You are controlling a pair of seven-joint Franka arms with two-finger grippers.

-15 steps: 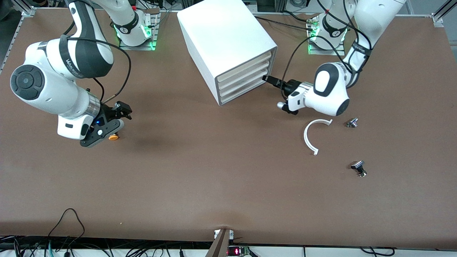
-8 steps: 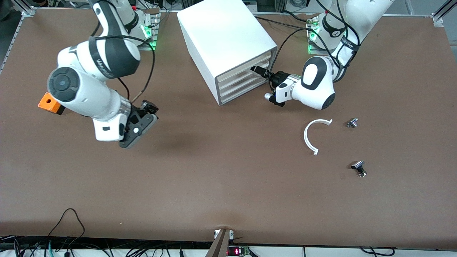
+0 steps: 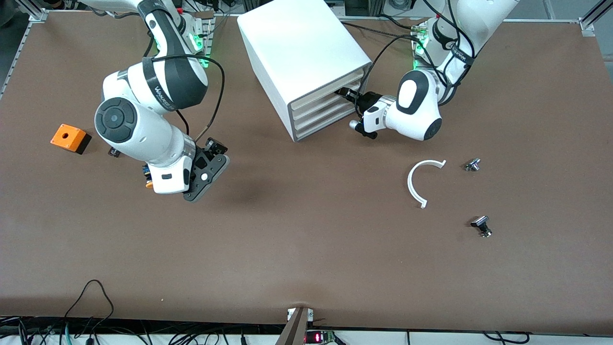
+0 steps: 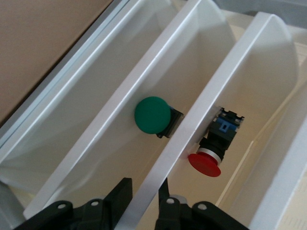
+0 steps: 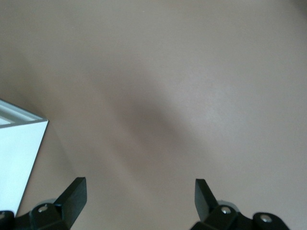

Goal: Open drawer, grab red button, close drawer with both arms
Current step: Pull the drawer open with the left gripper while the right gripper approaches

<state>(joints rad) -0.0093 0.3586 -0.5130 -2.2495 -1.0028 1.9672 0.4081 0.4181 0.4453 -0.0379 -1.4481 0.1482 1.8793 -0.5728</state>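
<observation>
The white cabinet [image 3: 301, 52] stands at the table's far middle, with all four drawers in. My left gripper [image 3: 344, 92] is at the drawer fronts. In the left wrist view its fingers [image 4: 120, 199] are closed narrowly around one cream-white front strip of a drawer [image 4: 180, 122]. The red-capped button [image 4: 205, 164], with a black-and-blue body, lies in the tray on one side of that strip. A green-capped button [image 4: 152, 114] lies in the tray on the other side. My right gripper [image 3: 203, 175] is open and empty [image 5: 139, 191] over bare table, toward the right arm's end from the cabinet.
An orange box with a hole [image 3: 70, 138] and an orange-capped button [image 3: 149, 181], half hidden by the right arm, lie toward the right arm's end. A white C-shaped ring [image 3: 421, 184] and two small metal parts [image 3: 472, 165] [image 3: 481, 226] lie toward the left arm's end.
My left gripper has moved in from beside the cabinet onto the drawer fronts. My right arm has swung from over the orange-capped button toward the cabinet, uncovering the orange box.
</observation>
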